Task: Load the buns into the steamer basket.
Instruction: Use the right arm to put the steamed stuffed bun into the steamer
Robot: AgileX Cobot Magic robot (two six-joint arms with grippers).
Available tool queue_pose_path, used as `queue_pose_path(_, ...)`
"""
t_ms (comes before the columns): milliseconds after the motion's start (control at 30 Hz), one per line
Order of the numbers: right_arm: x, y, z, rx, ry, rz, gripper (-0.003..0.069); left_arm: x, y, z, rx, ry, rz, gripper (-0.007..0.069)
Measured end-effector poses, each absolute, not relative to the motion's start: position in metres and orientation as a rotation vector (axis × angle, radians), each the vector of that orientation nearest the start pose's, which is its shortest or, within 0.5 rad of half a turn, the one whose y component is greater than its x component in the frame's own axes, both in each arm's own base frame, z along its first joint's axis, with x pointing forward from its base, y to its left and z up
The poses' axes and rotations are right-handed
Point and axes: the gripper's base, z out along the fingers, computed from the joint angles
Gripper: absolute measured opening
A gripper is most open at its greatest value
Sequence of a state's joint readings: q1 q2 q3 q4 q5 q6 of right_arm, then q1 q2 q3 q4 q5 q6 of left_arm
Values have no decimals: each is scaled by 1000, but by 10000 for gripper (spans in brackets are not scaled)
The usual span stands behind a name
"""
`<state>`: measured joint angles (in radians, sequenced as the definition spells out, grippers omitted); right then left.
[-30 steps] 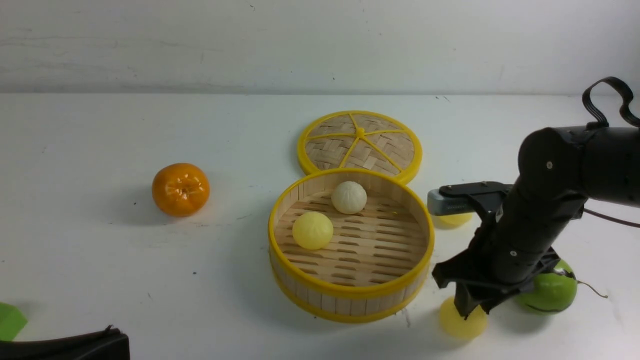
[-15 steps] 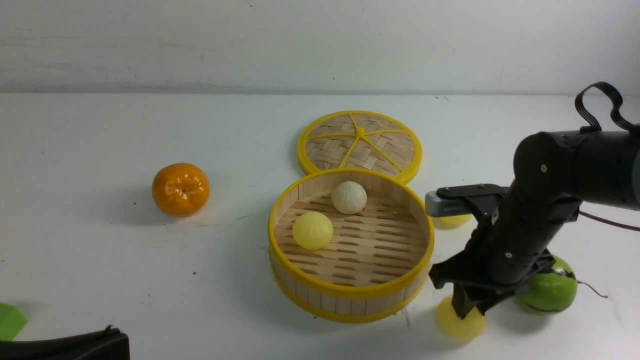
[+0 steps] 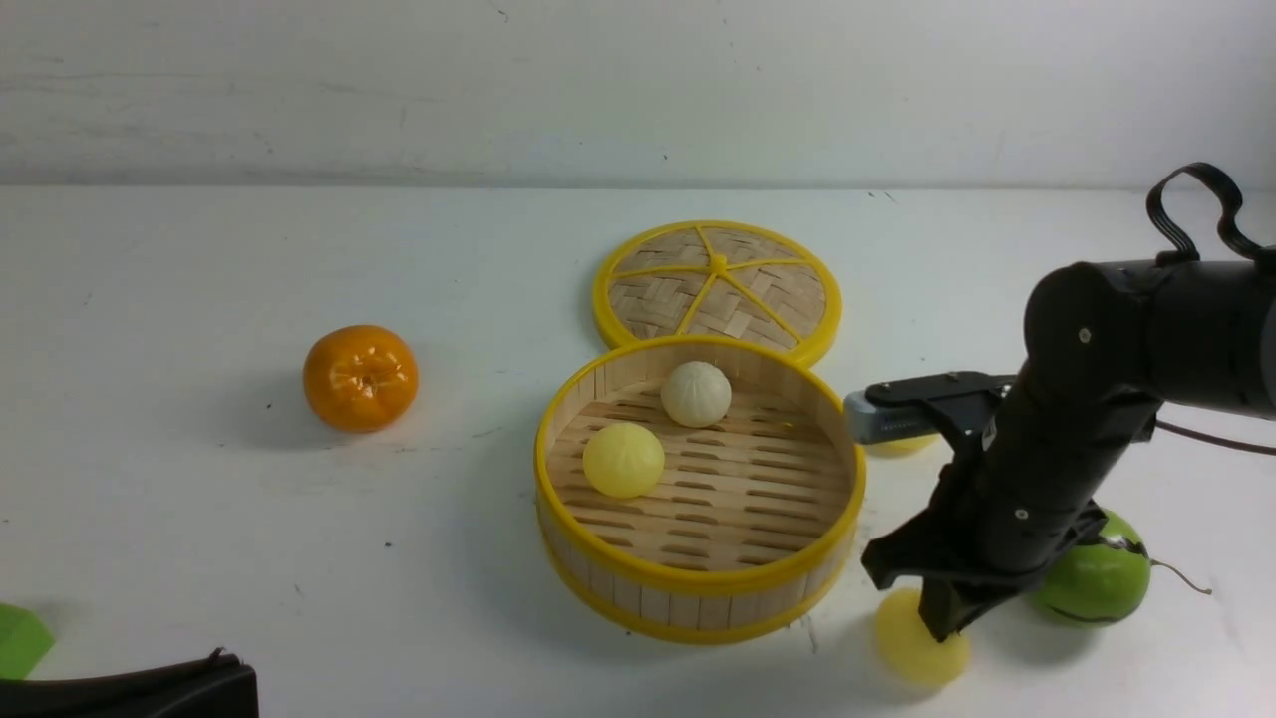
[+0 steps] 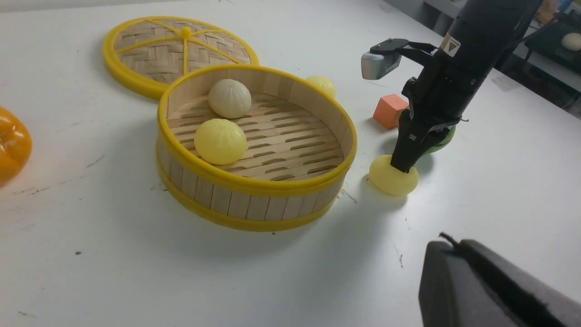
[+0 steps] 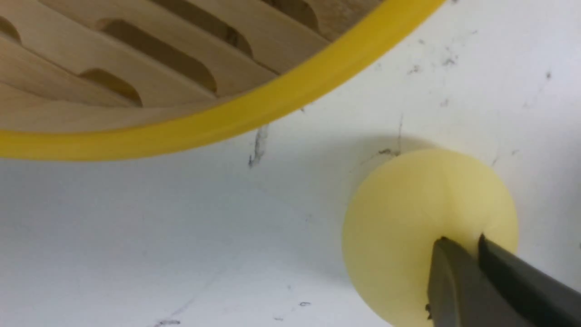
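The white worktop (image 3: 199,538) ran back to a bare, pale wall. At the near edge the left arm (image 3: 130,688) lay low and idle, and the left jaws were closed with nothing between them.

A little farther in, on the right side, the loose bun (image 3: 912,653) sat on the worktop just outside the steamer basket (image 3: 698,586), close to its wall but not touching it. The right arm (image 3: 1047,479) reached down onto it. The right jaws were drawn almost together, with their tips pressed into the bun's soft top, and they seemed to pinch a fold of it. The bun had not left the surface. Just behind the arm sat a green ball (image 3: 1097,583), and the left wrist view showed a small orange cube (image 4: 389,111) beyond that.

Inside the basket lay a yellow bun (image 3: 623,459) toward the front and a white bun (image 3: 696,393) toward the back. The last bun (image 4: 321,84) rested on the worktop past the basket's far right wall, mostly hidden in the front view by the right wrist camera.

Well apart on the left stood an orange (image 3: 360,377), and the woven lid (image 3: 718,284) lay flat behind the basket.

By my reckoning, the task was half done: two buns were in, one was gripped but not lifted, and one was untouched.
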<state>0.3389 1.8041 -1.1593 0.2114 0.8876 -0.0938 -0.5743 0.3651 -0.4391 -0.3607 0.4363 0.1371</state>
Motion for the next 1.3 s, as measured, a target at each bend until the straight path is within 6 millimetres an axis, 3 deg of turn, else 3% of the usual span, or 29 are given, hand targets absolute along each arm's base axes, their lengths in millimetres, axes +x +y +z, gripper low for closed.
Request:
queue_pose_path(200,308,124,207,-484,2947,282,1,61,-55,299,462,1813,-673,-13)
queue_pose_path(433,298,122,269,-459,2852,330,4,61,-55,300,461,1812,-672,-13)
queue_pose_path(567,307,137,304,-470,2718,414,5,61,-55,300,458,1807,-672,-13)
queue_pose_path(667,317,161,315,-522,2639,462,5,61,-55,300,457,1805,-672,-11)
queue_pose_path(800,336,191,291,-568,2627,472,5,62,-55,302,445,1783,-671,-10)
queue_pose_path(1000,369,204,238,-535,2611,418,16,63,-55,305,428,1751,-671,-6)
queue_pose_path(1167,374,206,226,-534,2622,407,59,63,-54,306,423,1742,-671,-6)
queue_pose_path(1300,374,206,227,-538,2623,405,166,64,-54,307,419,1736,-671,-2)
